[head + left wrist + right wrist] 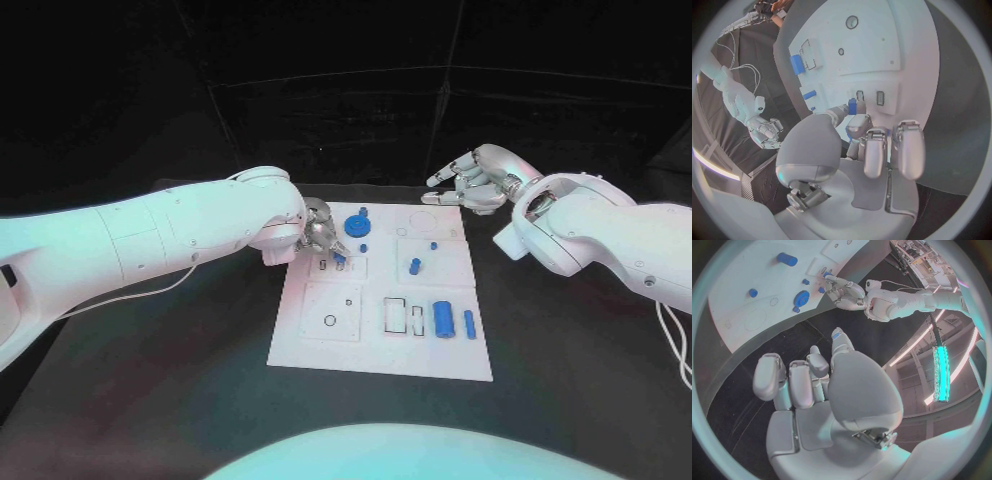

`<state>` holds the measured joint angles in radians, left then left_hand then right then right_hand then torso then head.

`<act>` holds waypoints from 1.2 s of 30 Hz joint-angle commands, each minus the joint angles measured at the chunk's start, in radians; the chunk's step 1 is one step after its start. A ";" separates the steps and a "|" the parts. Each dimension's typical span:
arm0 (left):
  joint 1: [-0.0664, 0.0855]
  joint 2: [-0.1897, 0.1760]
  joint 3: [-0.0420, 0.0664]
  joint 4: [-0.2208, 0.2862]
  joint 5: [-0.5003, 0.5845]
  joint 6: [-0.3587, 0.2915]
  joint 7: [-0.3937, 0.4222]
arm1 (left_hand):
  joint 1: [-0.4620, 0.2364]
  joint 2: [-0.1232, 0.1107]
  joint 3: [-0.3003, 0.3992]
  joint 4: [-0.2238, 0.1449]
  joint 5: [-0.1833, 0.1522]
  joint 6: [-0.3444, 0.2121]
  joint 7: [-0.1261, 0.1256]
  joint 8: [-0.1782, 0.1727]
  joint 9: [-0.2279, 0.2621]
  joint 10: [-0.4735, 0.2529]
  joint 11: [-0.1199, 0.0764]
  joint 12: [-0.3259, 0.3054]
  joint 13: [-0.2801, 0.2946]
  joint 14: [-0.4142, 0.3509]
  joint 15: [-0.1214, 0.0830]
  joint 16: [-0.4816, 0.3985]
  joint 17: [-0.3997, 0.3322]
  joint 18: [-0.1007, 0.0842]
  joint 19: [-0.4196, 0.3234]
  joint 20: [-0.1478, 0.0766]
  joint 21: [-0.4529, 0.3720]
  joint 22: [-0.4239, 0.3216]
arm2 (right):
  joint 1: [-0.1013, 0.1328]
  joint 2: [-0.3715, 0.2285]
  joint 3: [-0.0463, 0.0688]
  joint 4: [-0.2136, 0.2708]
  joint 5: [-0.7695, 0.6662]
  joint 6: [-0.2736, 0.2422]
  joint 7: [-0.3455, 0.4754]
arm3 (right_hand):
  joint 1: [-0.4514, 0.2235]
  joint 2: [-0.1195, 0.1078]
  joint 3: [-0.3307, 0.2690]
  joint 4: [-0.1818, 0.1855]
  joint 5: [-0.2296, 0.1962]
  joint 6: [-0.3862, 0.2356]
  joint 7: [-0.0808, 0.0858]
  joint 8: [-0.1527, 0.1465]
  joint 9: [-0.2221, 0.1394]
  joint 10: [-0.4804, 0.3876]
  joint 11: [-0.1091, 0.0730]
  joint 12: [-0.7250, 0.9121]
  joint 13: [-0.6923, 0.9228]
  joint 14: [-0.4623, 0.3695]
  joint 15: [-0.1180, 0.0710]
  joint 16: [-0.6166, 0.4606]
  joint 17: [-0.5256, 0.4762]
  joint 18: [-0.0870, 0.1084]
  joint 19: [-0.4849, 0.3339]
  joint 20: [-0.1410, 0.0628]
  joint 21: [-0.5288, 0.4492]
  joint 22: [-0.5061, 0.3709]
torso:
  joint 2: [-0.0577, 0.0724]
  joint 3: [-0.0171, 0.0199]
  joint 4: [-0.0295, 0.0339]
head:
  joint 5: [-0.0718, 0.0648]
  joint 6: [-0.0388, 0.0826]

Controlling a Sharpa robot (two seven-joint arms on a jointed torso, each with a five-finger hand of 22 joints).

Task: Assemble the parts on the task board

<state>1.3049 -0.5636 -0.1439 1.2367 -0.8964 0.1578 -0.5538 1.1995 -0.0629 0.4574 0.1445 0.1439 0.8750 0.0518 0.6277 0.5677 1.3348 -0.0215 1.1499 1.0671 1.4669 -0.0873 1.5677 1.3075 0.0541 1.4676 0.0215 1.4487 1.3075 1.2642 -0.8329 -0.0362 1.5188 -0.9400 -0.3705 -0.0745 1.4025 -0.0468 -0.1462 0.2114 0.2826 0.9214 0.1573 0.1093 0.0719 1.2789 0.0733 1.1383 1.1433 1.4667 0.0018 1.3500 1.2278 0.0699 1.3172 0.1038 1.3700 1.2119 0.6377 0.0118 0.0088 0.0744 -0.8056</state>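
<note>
The white task board (329, 345) lies in the middle of the table. My left hand (320, 240) hovers over the board's far-left part and pinches a small blue part (852, 106) between thumb and a finger, just above two narrow slots (860, 95). Other blue parts sit on the board: a round disc (358, 222), a short cylinder (414, 266), a wide block (443, 318) and a thin bar (469, 323). My right hand (476, 180) hangs past the board's far right corner with loosely bent fingers (798, 382), holding nothing. The disc (801, 297) lies well away from it.
Black table (577, 350) surrounds the board on all sides. Empty outlined recesses (395, 315) lie beside the wide block, and a small round hole (330, 320) marks the near-left panel.
</note>
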 commanded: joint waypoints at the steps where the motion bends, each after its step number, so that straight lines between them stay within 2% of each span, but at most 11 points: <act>1: -0.002 0.002 0.000 -0.006 0.010 0.001 0.005 | -0.012 0.002 0.193 -0.189 0.007 -0.001 0.004 0.005 0.001 0.004 0.000 0.004 0.001 0.104 0.003 0.003 0.263 -0.008 0.030 0.003 -0.004 0.042 | 0.002 0.001 0.001 0.000 0.002 0.006 0.004 | 0.000 0.008 -0.006 -0.001 0.004 0.004 -0.002 0.005 -0.001 0.003 -0.005 -0.002 0.000 0.031 -0.009 -0.005 0.001 0.014 -0.004 0.000 -0.006 -0.001 | 0.001 -0.0003 -0.0024 | 0.002 0.000; 16: -0.015 0.012 0.000 -0.013 -0.025 0.058 -0.020 | -0.016 -0.001 0.203 -0.194 0.014 -0.002 0.004 0.008 0.004 0.003 0.000 0.002 -0.002 0.104 0.003 0.003 0.263 -0.008 0.030 0.003 -0.004 0.041 | 0.002 0.004 0.001 -0.002 0.002 0.009 0.004 | 0.000 0.008 -0.006 -0.001 0.004 0.004 -0.002 0.005 -0.001 0.003 -0.005 -0.002 0.000 0.031 -0.009 -0.005 0.001 0.014 -0.004 0.000 -0.006 -0.001 | 0.002 -0.0006 -0.0021 | 0.003 -0.005; 36: -0.017 0.004 0.001 -0.013 -0.051 0.045 -0.037 | -0.020 -0.004 0.212 -0.199 0.020 -0.001 0.004 0.010 0.007 0.003 0.000 0.000 -0.004 0.104 0.003 0.003 0.263 -0.008 0.030 0.003 -0.005 0.041 | 0.002 0.007 0.001 -0.004 0.002 0.011 0.004 | -0.001 0.010 -0.008 0.001 0.005 0.004 -0.002 0.005 -0.001 0.002 -0.005 -0.003 -0.001 0.031 -0.009 -0.006 -0.001 0.014 -0.005 0.000 -0.007 -0.002 | 0.002 -0.0006 -0.0022 | 0.005 -0.010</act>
<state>1.2884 -0.5575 -0.1427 1.2236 -0.9271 0.1966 -0.5750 1.1769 -0.0729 0.4834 0.1239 0.1594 0.8738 0.0543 0.6350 0.5732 1.3345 -0.0213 1.1500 1.0646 1.4669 -0.0873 1.5677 1.3075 0.0541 1.4675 0.0216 1.4487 1.3074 1.2641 -0.8273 -0.0363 1.5138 -0.9399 -0.3648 -0.0744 1.4026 -0.0469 -0.1488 0.2139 0.2825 0.9215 0.1573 0.1093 0.0719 1.2789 0.0733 1.1383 1.1434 1.4667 0.0019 1.3500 1.2279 0.0698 1.3172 0.1038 1.3659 1.2105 0.6394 0.0108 0.0066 0.0789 -0.8160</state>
